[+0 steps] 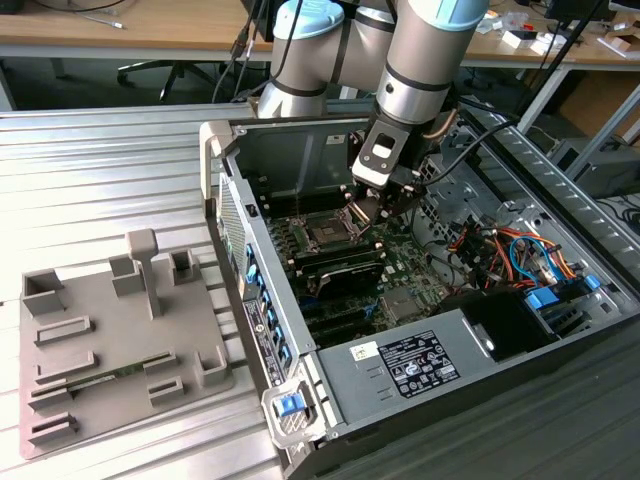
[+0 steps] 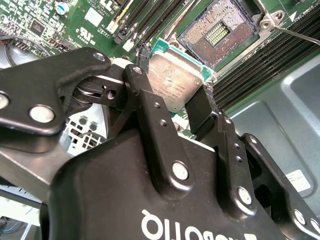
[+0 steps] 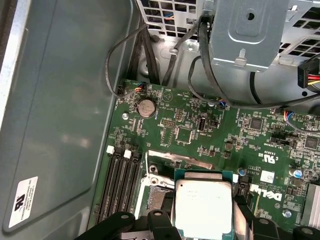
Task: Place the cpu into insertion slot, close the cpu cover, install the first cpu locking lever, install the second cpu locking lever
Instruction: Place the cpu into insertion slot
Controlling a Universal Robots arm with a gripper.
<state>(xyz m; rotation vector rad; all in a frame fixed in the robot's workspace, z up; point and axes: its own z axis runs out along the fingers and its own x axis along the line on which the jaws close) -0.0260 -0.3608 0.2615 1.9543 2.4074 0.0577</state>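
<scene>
My gripper (image 1: 368, 208) hangs inside the open computer case, shut on the cpu (image 2: 175, 82), a flat square chip with a grey metal top. Black fingers (image 2: 145, 105) pinch two opposite edges of it. In the second wrist view the bare insertion slot (image 2: 220, 32) with its field of gold pins lies just past the chip, uncovered. In the first wrist view the cpu (image 3: 202, 207) hovers over the green motherboard, partly above the socket (image 3: 156, 196). A silver frame edge (image 3: 182, 160) beside the socket looks like the cpu cover, swung open. A thin wire lever (image 2: 300, 36) runs along the socket's side.
Black memory slots (image 3: 122, 182) run beside the socket. The case's grey side wall (image 3: 60, 125) stands close by. Bundled cables (image 1: 500, 250) and a power supply (image 1: 420, 365) fill the case on the exterior view's right. A grey fixture plate (image 1: 110, 340) lies outside on the exterior view's left.
</scene>
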